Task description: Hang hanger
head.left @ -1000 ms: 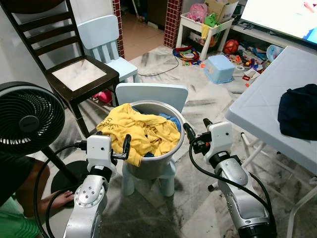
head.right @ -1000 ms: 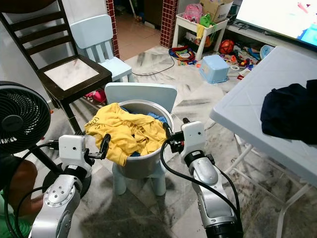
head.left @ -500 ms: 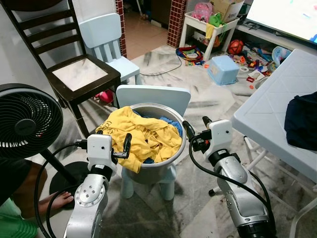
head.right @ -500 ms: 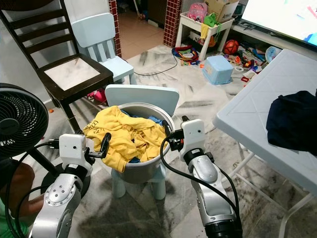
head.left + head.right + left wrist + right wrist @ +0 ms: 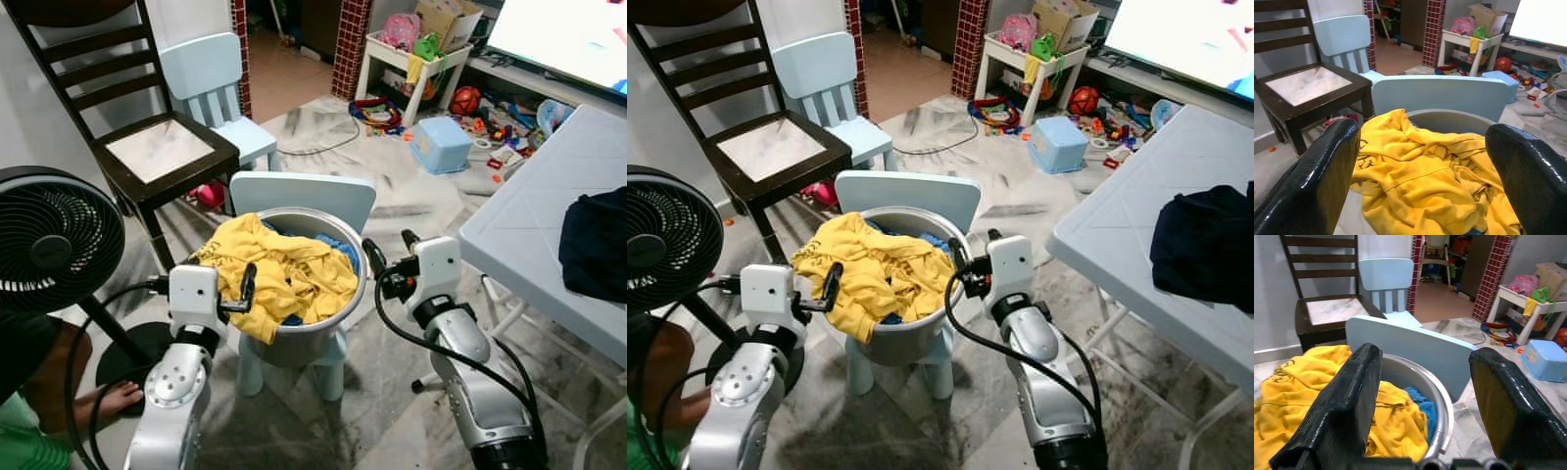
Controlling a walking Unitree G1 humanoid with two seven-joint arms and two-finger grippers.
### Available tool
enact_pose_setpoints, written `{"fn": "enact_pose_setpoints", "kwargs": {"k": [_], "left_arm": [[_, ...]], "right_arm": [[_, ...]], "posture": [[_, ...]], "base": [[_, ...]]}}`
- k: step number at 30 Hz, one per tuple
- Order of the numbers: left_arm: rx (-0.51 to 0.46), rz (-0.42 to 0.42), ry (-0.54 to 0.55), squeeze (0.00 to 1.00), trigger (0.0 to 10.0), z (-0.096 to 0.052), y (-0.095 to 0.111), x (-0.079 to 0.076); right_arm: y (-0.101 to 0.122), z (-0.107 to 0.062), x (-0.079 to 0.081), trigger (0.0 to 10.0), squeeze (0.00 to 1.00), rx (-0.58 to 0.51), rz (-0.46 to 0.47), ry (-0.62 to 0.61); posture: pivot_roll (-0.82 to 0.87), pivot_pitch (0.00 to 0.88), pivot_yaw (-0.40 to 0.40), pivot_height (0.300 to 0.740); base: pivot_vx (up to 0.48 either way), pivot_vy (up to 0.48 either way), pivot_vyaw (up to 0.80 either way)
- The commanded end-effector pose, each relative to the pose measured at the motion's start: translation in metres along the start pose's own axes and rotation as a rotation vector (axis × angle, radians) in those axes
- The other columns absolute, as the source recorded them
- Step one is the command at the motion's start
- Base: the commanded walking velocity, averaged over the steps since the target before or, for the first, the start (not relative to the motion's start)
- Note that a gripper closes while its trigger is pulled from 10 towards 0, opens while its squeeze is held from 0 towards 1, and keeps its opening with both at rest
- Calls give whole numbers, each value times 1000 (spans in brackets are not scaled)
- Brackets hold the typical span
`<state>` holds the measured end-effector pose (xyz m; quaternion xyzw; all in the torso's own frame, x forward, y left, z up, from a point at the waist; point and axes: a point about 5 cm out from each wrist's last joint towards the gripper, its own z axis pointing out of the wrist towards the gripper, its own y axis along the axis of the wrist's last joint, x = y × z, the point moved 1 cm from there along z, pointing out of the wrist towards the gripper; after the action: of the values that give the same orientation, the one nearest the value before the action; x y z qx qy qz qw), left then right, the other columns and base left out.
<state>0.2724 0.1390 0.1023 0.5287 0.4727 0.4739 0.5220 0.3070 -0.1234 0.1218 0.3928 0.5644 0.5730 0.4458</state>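
Note:
A grey basin (image 5: 306, 338) stands on a small light-blue chair (image 5: 302, 192) straight ahead. A crumpled yellow garment (image 5: 279, 269) fills it and hangs over its near rim, with a bit of blue cloth (image 5: 339, 251) beneath. My left gripper (image 5: 208, 275) is open at the basin's left side, its fingers (image 5: 1317, 186) framing the yellow garment (image 5: 1420, 171). My right gripper (image 5: 390, 250) is open at the basin's right rim, its fingers (image 5: 1347, 406) on either side of the rim and chair back. I see no hanger.
A black fan (image 5: 49, 240) stands close on the left, with a person's foot (image 5: 113, 397) beside its base. A dark wooden chair (image 5: 162, 147) and another light-blue chair (image 5: 211, 73) are behind. A white table (image 5: 534, 230) with a dark garment (image 5: 596, 245) is on the right. Toys litter the far floor.
The whole picture has shifted a little, so the camera moved. Both grippers stay open beside the basin as before.

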Motion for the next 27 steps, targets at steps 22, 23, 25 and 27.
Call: {"fn": "enact_pose_setpoints", "kwargs": {"k": [22, 23, 25, 27], "left_arm": [[10, 4, -13, 0, 10000, 0, -1, -1], [10, 4, -13, 0, 10000, 0, -1, -1], [13, 6, -15, 0, 10000, 0, -2, -1], [13, 6, -14, 0, 10000, 0, -2, -1]], "right_arm": [[2, -1, -1, 10000, 0, -1, -4, -3], [2, -1, -1, 10000, 0, -1, -4, -3], [2, 0, -1, 10000, 0, -1, -5, -2], [2, 0, -1, 10000, 0, -1, -6, -2]], "posture": [[40, 80, -69, 740], [40, 80, -69, 740], [40, 80, -69, 740], [40, 80, -69, 740]], "base": [[314, 0, 0], [319, 0, 0], [317, 0, 0], [317, 0, 0]]}}
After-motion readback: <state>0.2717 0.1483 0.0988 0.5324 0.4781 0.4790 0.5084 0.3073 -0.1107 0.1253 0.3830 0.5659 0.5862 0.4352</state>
